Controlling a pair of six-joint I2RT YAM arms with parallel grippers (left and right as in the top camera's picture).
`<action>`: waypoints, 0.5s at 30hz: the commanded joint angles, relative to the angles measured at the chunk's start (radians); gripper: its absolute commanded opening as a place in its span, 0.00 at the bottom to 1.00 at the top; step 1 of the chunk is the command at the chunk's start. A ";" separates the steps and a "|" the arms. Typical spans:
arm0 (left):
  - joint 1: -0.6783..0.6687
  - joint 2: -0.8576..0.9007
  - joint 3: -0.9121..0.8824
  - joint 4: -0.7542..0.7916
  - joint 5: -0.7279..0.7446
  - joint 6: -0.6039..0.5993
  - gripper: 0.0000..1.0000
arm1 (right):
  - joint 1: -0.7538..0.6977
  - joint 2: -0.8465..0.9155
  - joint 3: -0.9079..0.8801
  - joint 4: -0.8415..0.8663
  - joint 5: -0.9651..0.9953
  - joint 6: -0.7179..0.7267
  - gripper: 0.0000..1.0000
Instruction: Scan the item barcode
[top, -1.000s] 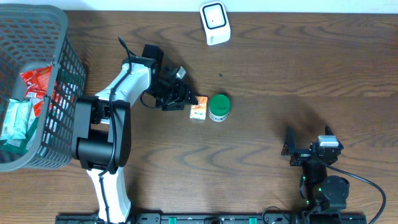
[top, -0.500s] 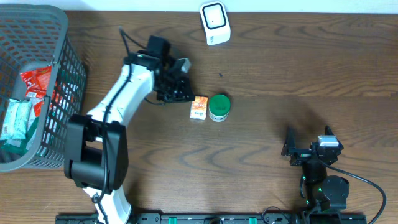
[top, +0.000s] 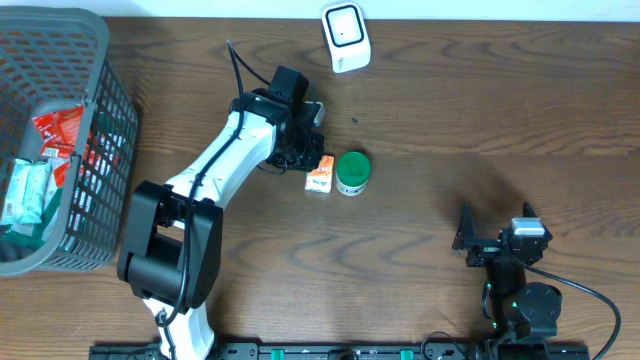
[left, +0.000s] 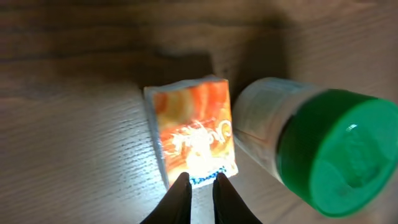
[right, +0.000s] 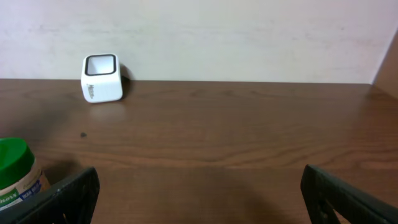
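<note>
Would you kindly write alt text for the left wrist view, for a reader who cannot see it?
A small orange box lies flat on the wooden table, with a green-lidded jar close beside it on the right. The left hand shows at the bottom edge, its two dark fingers nearly together at the box's near end, nothing between them.

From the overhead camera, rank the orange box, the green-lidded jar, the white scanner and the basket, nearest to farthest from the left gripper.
From the left gripper:
1. The orange box, just beside its fingertips.
2. The green-lidded jar, right of the box.
3. The white scanner, at the far edge.
4. The basket, far off on the left.
</note>
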 joint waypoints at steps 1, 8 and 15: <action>0.002 0.018 -0.049 0.027 -0.039 -0.047 0.15 | 0.001 -0.002 -0.002 -0.004 -0.005 0.010 0.99; 0.002 0.018 -0.100 0.087 -0.029 -0.085 0.14 | 0.001 -0.002 -0.002 -0.004 -0.005 0.010 0.99; 0.002 0.020 -0.101 0.102 -0.008 -0.092 0.13 | 0.001 -0.002 -0.002 -0.004 -0.005 0.010 0.99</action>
